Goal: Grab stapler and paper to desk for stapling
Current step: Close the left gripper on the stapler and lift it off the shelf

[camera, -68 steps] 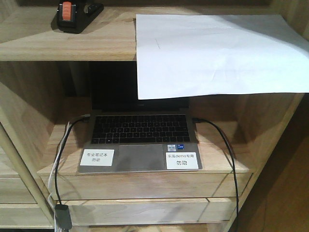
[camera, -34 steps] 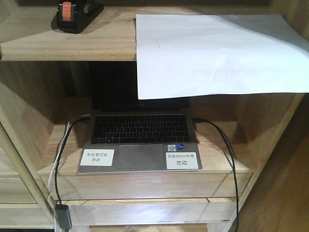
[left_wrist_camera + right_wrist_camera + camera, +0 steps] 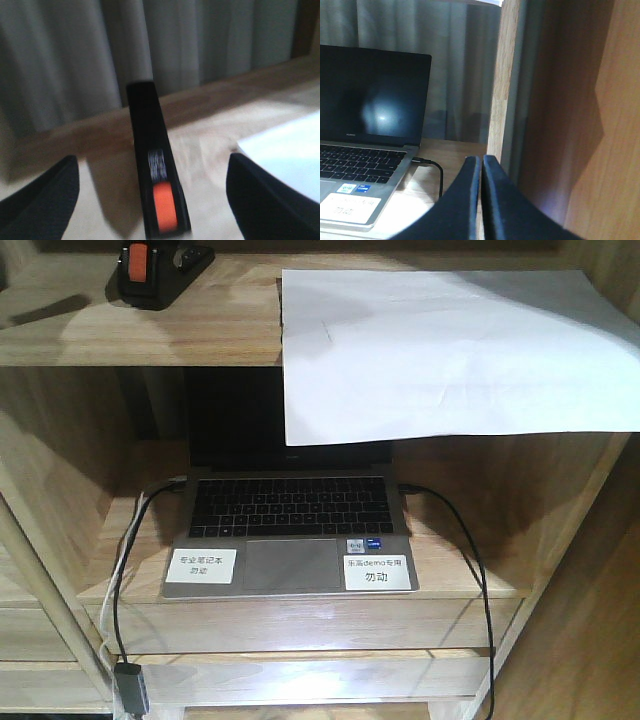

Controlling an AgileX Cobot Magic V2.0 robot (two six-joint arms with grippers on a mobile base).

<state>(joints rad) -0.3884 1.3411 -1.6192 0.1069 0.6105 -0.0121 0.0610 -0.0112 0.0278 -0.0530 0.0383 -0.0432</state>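
A dark shadow [image 3: 50,310] now lies across the far left of the upper shelf board [image 3: 200,335], where half a second ago the wood was evenly lit. Nothing else in the front view has shifted. I take it to mean the left arm has come in at shelf height, so the reach for the first item is under way and nothing has been lifted yet.

Just right of that shadow, the stapler [image 3: 150,270] sits at the back of the same board. In the left wrist view (blurred, probably from motion) the stapler [image 3: 157,190] runs straight away from the camera, orange patch nearest. The left gripper [image 3: 152,162] is spread wide, one of its fingers [image 3: 45,200] on each side, and both are clear of the stapler's flanks. It looks centred between them, so closing after a little more advance should catch it.

Further right, the paper [image 3: 450,350] lies on the board, apart from the stapler, and its front part overhangs the edge in front of the laptop [image 3: 290,530] screen.

At the right, the right gripper [image 3: 481,160] has its fingers pressed together on nothing. It sits out in front of the shelf, pointing toward the upright panel right of the laptop's cable [image 3: 432,167]. The desk appears in no view.
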